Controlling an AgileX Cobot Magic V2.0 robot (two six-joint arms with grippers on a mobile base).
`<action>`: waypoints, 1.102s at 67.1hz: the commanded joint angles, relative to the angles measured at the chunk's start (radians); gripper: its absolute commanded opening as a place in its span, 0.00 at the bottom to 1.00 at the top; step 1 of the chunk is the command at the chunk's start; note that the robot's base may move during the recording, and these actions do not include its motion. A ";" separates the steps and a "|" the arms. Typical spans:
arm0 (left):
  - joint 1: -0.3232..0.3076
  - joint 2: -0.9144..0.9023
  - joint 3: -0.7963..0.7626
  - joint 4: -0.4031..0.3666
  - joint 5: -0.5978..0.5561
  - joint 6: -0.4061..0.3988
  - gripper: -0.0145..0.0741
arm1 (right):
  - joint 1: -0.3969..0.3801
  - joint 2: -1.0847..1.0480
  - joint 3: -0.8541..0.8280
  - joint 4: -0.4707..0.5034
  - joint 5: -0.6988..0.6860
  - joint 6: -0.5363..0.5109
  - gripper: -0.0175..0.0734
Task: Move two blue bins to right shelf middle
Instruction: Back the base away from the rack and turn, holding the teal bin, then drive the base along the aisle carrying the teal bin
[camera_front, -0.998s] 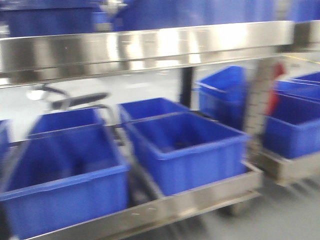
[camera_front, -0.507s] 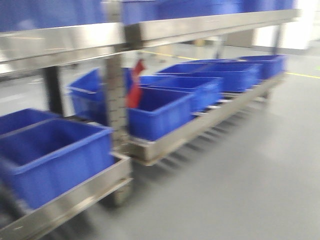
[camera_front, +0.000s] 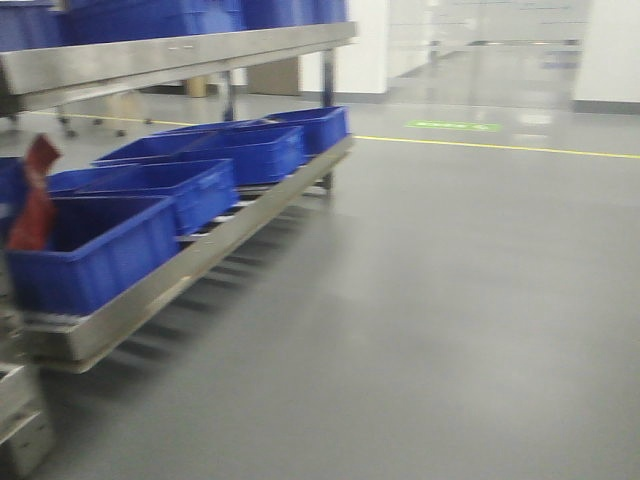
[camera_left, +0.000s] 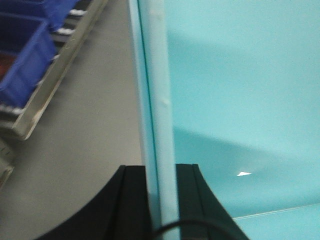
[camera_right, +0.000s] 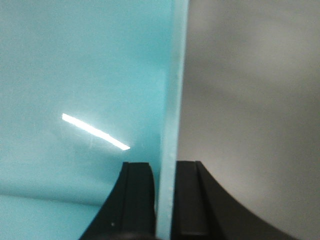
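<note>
Grey floor (camera_front: 450, 300); left, boxy blue plastic bins (camera_front: 95, 250) on a steel shelf (camera_front: 190, 262). Left hand (camera_left: 162, 200) and right hand (camera_right: 167, 192) each pinch a glossy turquoise plastic wall (camera_left: 160, 100).

Glossy plastic bin (camera_left: 225, 100), metal shelf (camera_front: 200, 255)

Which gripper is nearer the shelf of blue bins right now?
Left. The left gripper grips the pale bin's rim on the side facing the shelf; the right gripper grips the opposite rim, with only floor beyond.

Bins (camera_front: 165, 185) on low shelf (camera_front: 205, 258) at left, upper shelf (camera_front: 170, 57) above, floor (camera_front: 450, 320) to the right
</note>
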 joint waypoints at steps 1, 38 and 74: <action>-0.007 -0.020 -0.017 0.009 -0.089 -0.001 0.04 | 0.004 -0.030 -0.020 0.033 -0.072 -0.015 0.01; -0.007 -0.020 -0.017 0.009 -0.089 -0.001 0.04 | 0.004 -0.030 -0.020 0.033 -0.072 -0.015 0.01; -0.007 -0.020 -0.017 0.009 -0.089 -0.001 0.04 | 0.004 -0.028 -0.020 0.033 -0.072 -0.015 0.01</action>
